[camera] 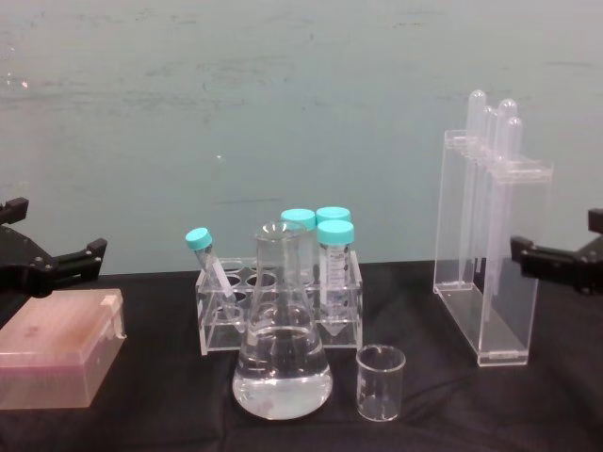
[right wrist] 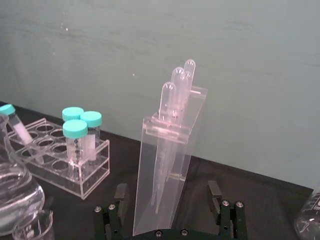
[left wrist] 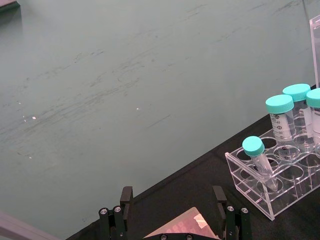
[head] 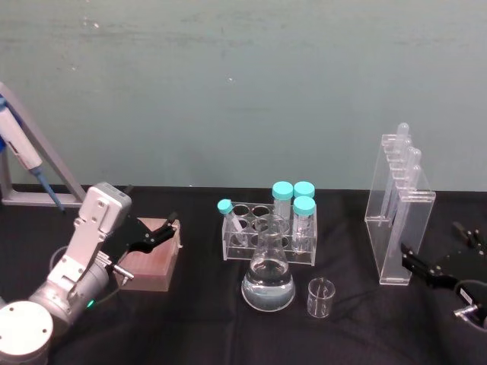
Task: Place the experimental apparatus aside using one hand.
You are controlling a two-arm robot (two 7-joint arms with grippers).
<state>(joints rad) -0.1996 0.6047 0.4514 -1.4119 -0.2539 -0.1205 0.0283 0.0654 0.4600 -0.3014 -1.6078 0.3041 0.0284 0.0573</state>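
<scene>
The tall clear acrylic stand point(head: 397, 220) with long pipettes stands at the right of the black table. In the middle, a conical flask point(head: 268, 277) holds clear liquid, with a small glass beaker point(head: 320, 297) just right of it. My right gripper point(head: 432, 242) is open, close to the stand's right side at about its mid-height. In the right wrist view the stand point(right wrist: 167, 160) rises just ahead of the open right gripper point(right wrist: 167, 192), in line with the gap. My left gripper point(head: 148, 239) hangs open over a pink box point(head: 152, 258) at the left.
A clear rack point(head: 270, 236) of teal-capped tubes sits behind the flask. A blue and white pipettor point(head: 19, 152) leans on a grey frame at the far left. Another glass vessel point(right wrist: 310, 220) shows at the edge of the right wrist view. A green wall backs the table.
</scene>
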